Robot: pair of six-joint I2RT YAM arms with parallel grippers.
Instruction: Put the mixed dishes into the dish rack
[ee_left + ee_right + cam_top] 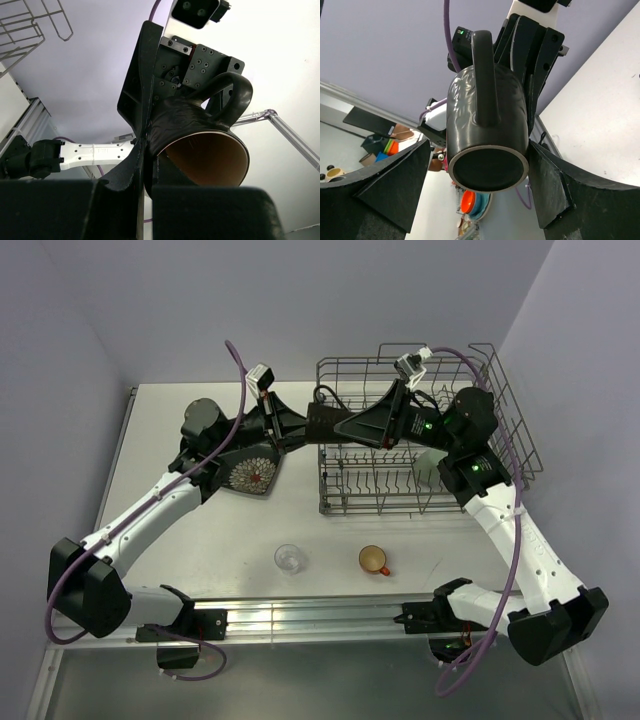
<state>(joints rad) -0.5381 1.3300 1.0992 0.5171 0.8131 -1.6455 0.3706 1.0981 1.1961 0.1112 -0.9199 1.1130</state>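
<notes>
My left gripper is shut on the rim of the dark brown mug and holds it in the air over the dish rack's left end. In the left wrist view the mug lies on its side, its mouth towards the camera. My right gripper is open, its fingers on either side of the mug, whose base faces that camera. The pale green cup is in the rack. The flowered square plate lies under the left arm.
The small clear glass and the small orange mug stand on the table near the front edge. A corner of the rack shows in the left wrist view. Both arms meet over the rack's left end.
</notes>
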